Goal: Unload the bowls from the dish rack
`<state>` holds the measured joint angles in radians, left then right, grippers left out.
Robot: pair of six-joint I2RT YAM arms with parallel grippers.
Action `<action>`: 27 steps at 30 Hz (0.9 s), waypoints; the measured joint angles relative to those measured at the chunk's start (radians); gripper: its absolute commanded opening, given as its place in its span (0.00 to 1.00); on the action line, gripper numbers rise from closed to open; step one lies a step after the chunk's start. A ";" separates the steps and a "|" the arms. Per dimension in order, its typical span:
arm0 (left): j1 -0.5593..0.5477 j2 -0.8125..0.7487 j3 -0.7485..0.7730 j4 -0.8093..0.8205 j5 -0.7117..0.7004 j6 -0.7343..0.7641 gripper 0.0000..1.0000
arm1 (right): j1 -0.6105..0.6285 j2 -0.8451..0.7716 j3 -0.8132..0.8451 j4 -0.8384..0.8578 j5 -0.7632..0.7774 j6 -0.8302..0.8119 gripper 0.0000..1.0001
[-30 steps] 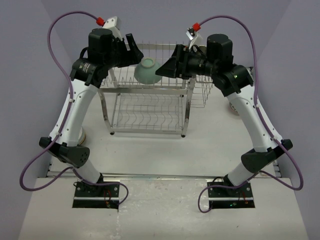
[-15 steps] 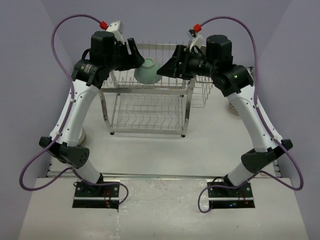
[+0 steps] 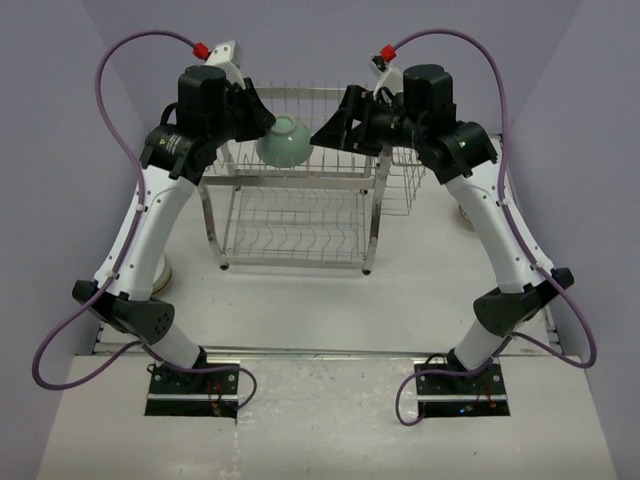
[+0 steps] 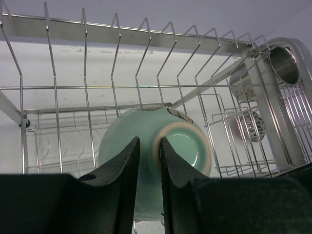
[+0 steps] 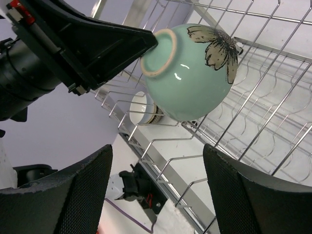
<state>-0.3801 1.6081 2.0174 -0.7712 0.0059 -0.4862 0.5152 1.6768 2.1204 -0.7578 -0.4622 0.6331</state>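
The mint-green bowl (image 3: 283, 140) with a dark flower on its side (image 5: 192, 73) lies tipped over the upper tier of the dish rack (image 3: 300, 215), its foot ring facing up. My left gripper (image 4: 150, 146) is shut on that foot ring, with one finger (image 4: 178, 180) inside the ring and the other outside it. In the top view the left gripper (image 3: 262, 120) is at the bowl's left. My right gripper (image 5: 156, 190) stands open, empty and just right of the bowl, also seen from above (image 3: 335, 130). I cannot tell whether the bowl still touches the wires.
A steel cup (image 4: 285, 66) sits in the rack's side basket (image 3: 405, 185). A patterned bowl (image 4: 251, 126) shows beyond the wires. A white striped bowl (image 5: 144, 109) stands on the table at the left, partly behind the left arm (image 3: 160, 268). Another bowl (image 3: 467, 215) peeks out behind the right arm.
My left gripper has closed on the mint-green bowl's foot ring. The bowl has shifted a little left and up. The right gripper has moved slightly left, still open.
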 measured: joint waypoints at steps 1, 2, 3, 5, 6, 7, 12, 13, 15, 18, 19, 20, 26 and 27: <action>0.000 -0.003 -0.006 0.007 0.000 0.000 0.21 | 0.000 0.006 0.000 -0.001 0.000 0.000 0.75; 0.000 -0.005 -0.011 0.013 0.000 0.000 0.20 | 0.000 0.011 0.000 -0.003 0.000 0.000 0.76; 0.000 -0.006 -0.016 0.019 0.000 0.000 0.19 | 0.000 0.015 0.000 -0.002 0.000 0.001 0.76; 0.000 -0.010 -0.021 0.029 0.003 0.000 0.15 | -0.001 0.021 0.000 -0.001 0.000 0.002 0.76; 0.000 -0.011 -0.025 0.034 0.006 0.000 0.13 | -0.001 0.021 0.000 -0.001 0.000 0.003 0.76; 0.000 -0.014 -0.029 0.040 0.009 0.000 0.08 | -0.001 0.021 0.000 -0.001 0.000 0.003 0.76; 0.000 -0.027 -0.053 0.067 0.016 -0.001 0.00 | -0.001 0.022 0.000 0.003 0.000 0.011 0.75; 0.001 -0.028 -0.057 0.071 0.017 -0.001 0.00 | -0.001 0.023 0.001 0.003 0.000 0.011 0.75; 0.005 -0.034 -0.070 0.083 0.024 -0.003 0.00 | -0.001 0.031 0.009 0.002 -0.001 0.015 0.76; 0.012 -0.042 -0.087 0.099 0.034 -0.009 0.00 | 0.000 0.045 0.019 0.002 -0.002 0.021 0.75; 0.013 -0.043 -0.089 0.102 0.035 -0.010 0.00 | 0.000 0.048 0.019 0.002 -0.002 0.022 0.76; 0.013 -0.043 -0.090 0.103 0.037 -0.010 0.08 | 0.000 0.051 0.021 0.002 -0.002 0.022 0.76; 0.017 -0.042 -0.090 0.069 0.001 -0.011 0.47 | 0.000 0.053 0.021 0.002 -0.002 0.022 0.76; 0.018 -0.042 -0.088 0.064 -0.006 -0.010 0.48 | 0.000 0.053 0.021 0.002 -0.002 0.023 0.75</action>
<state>-0.3622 1.5661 1.9293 -0.7074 0.0002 -0.4965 0.5152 1.7302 2.1414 -0.7559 -0.4637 0.6556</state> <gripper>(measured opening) 0.449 0.755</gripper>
